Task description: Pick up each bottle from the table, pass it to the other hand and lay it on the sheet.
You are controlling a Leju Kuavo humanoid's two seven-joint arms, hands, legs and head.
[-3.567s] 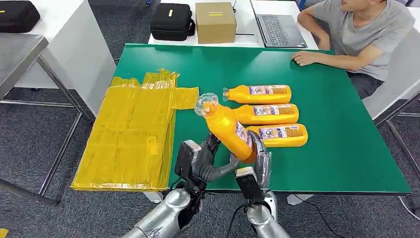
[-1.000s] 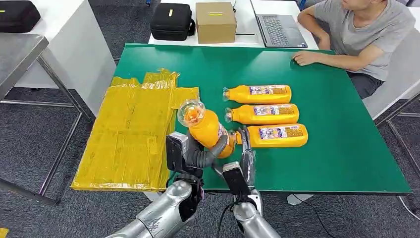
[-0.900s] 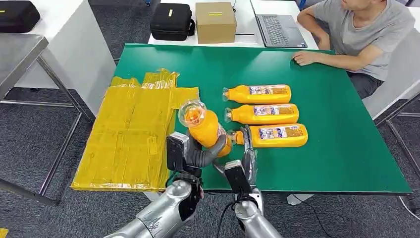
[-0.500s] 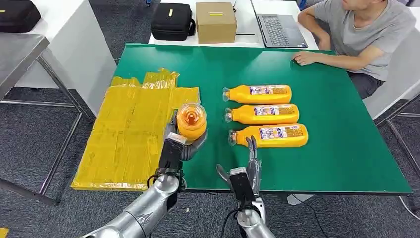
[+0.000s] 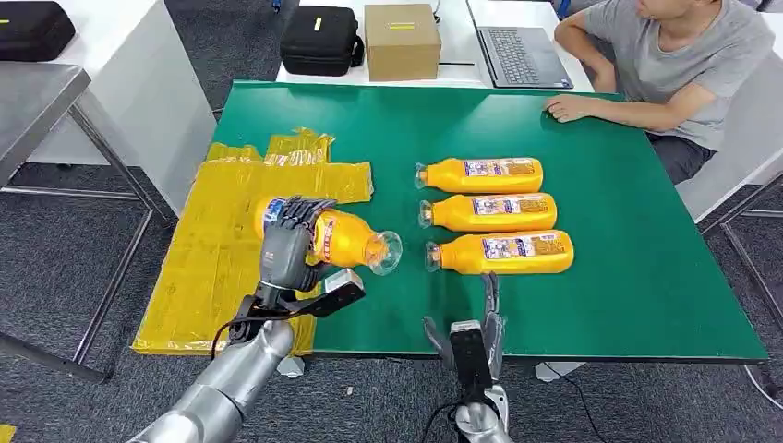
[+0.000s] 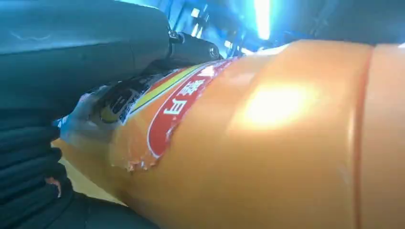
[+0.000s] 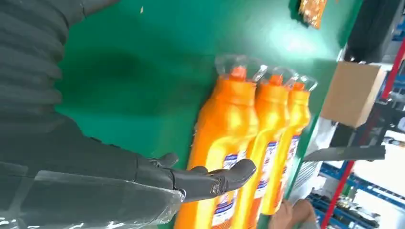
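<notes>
The left hand [image 5: 288, 242] had its fingers [image 5: 297, 212] clamped around the orange bottle [image 5: 343, 238], which lay level with its long axis crosswise, base over the yellow sheet [image 5: 226, 254] and cap end jutting over the green surface [image 5: 628, 249]. The right hand [image 5: 473, 330] waited nearer the body, fingers apart and empty.

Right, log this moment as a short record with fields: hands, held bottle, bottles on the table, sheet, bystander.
left hand: grips an orange bottle, held on its side above the sheet's right edge, cap towards the bottle row
right hand: holds nothing, fingers apart, at the table's near edge
bottles on table: three, lying side by side, caps pointing towards the sheet
yellow sheet: left part of the green table, no bottle lying on it
person: seated at the far right corner, one hand on the table
</notes>
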